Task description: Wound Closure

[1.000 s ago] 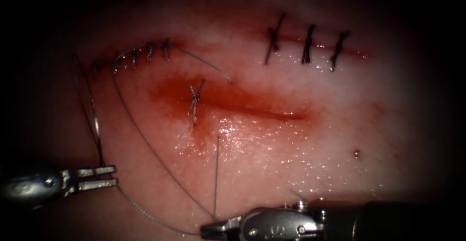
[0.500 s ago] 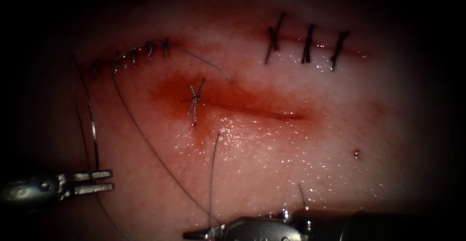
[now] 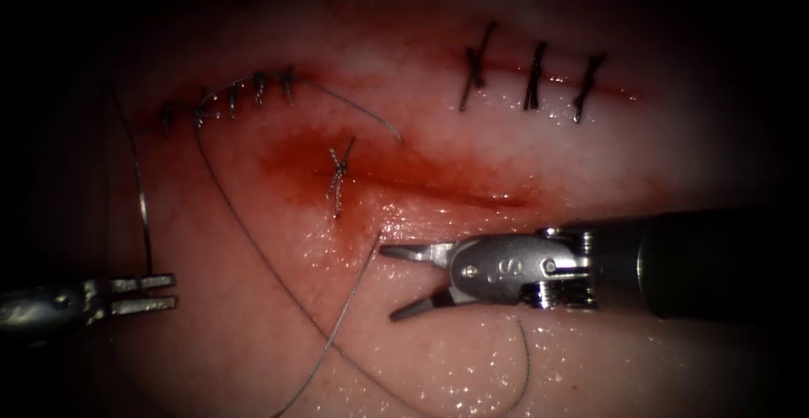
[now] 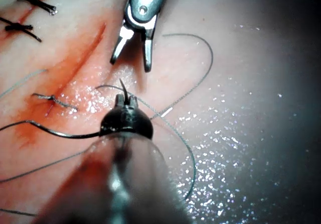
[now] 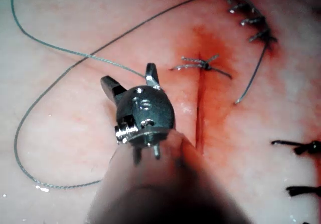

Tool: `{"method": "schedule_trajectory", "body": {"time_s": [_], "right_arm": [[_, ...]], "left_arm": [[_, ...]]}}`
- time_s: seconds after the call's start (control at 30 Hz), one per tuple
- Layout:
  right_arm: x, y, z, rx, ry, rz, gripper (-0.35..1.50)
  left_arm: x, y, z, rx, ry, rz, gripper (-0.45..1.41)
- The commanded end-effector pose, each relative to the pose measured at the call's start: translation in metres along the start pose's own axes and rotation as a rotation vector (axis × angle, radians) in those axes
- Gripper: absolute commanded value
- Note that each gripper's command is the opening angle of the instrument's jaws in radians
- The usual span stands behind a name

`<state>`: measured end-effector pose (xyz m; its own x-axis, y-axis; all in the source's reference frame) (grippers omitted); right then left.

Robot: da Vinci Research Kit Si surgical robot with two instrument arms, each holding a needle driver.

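The open cut runs across the tissue, with one knotted stitch near its left end. Left of the cut, my left tool is shut on the curved needle near one end; the needle arcs upward, free of the tissue. The left wrist view shows these jaws clamped on the dark needle. My right tool stands open just below the cut and holds nothing. Thread leaves the tissue beside its upper jaw and trails slack downward. The right wrist view shows the spread jaws over loose thread.
Two closed cuts lie farther back: one upper left with several stitches and a free thread tail, one upper right with three dark stitches. Red fluid pools around the open cut. A long thread loop crosses the lower left tissue.
The right tool let go of the thread, opened, and rose from the lower edge toward the cut. The thread went slack. The left tool drifted slightly left with the needle.
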<state>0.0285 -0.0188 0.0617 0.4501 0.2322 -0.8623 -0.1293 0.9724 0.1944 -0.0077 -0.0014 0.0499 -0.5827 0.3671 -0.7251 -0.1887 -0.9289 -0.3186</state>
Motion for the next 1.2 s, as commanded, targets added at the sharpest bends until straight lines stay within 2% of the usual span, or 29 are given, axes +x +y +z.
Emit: {"method": "schedule_trajectory", "body": {"time_s": [0.03, 0.23, 0.33, 0.43, 0.53, 0.57, 0.87, 1.07, 1.2], "right_arm": [[-0.0020, 0.0006, 0.0017, -0.011, -0.005, -0.005, 1.10], [-0.0056, 0.0013, 0.0048, 0.001, -0.031, -0.014, 1.11], [-0.0065, 0.0012, 0.0059, 0.013, -0.041, -0.006, 1.01], [-0.0070, 0.0011, 0.0064, 0.034, -0.032, 0.000, 0.63], [-0.0069, 0.0009, 0.0064, 0.062, -0.027, -0.001, -0.28], [-0.0067, 0.0009, 0.0063, 0.063, -0.027, 0.000, -0.35], [-0.0053, -0.0014, 0.0040, 0.089, -0.037, -0.005, -0.35], [-0.0038, -0.0065, 0.0012, 0.146, -0.056, -0.029, -0.35], [-0.0016, -0.0112, 0.0000, 0.188, -0.044, -0.040, -0.35]], "left_arm": [[-0.0004, 0.0006, 0.0009, -0.002, -0.001, -0.002, -0.45], [-0.0002, 0.0005, 0.0011, 0.000, -0.001, -0.003, -0.45], [-0.0003, 0.0004, 0.0011, 0.001, -0.001, -0.004, -0.45], [-0.0003, 0.0003, 0.0012, 0.001, -0.001, -0.004, -0.45], [-0.0003, 0.0003, 0.0013, 0.002, -0.002, -0.004, -0.45], [-0.0003, 0.0003, 0.0013, 0.002, -0.002, -0.004, -0.45], [-0.0006, -0.0004, 0.0018, 0.006, -0.002, -0.003, -0.45], [-0.0012, -0.0008, 0.0022, 0.012, -0.004, 0.001, -0.45], [-0.0014, -0.0008, 0.0024, 0.014, -0.005, 0.002, -0.45]]}}
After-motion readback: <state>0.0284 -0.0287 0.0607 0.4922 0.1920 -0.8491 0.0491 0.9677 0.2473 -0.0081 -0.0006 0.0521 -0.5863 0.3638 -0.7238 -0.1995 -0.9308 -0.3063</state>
